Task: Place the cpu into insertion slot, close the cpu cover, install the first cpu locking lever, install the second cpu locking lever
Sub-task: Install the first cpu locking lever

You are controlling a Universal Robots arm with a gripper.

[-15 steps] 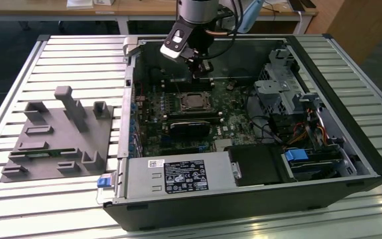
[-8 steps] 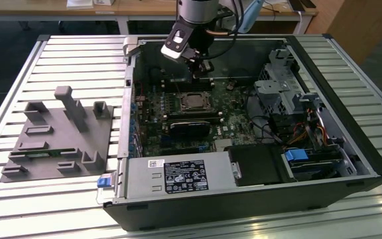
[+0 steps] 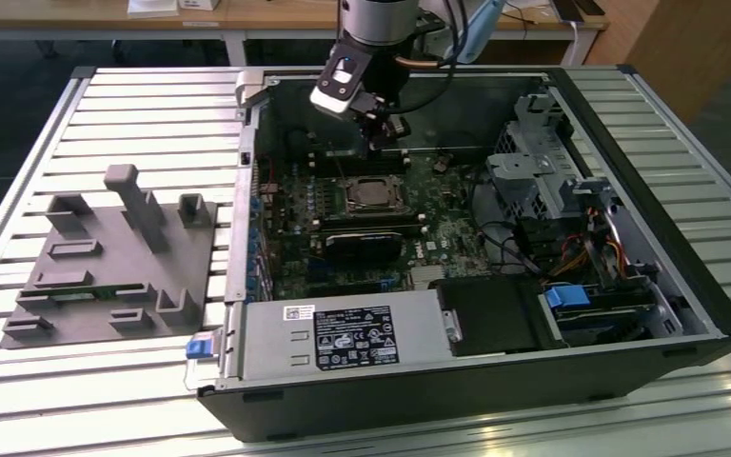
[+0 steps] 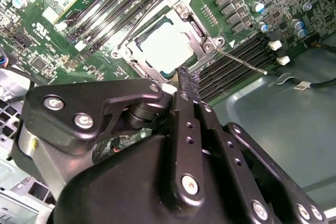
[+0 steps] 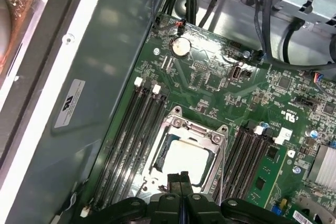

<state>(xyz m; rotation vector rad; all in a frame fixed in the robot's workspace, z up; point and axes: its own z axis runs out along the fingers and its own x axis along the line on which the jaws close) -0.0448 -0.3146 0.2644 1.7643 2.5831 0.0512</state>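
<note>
While arm [image 3: 373, 21] hangs down into case [image 3: 708, 319], claw [image 5: 180, 174] closed tight, tips at cpu cover [image 5: 195, 130] edge

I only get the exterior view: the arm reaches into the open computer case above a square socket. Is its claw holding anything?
Observer: No. In the first wrist view the claw is shut, fingertips pressed together with nothing between them.
Operator: How near the socket is it?
Observer: In the second wrist view its tip is right at the edge of the cpu cover, a silvery frame lying flat around the cpu.
Operator: Any latch on that frame?
Observer: A thin metal lever juts from the frame's corner across the memory slots.
</note>
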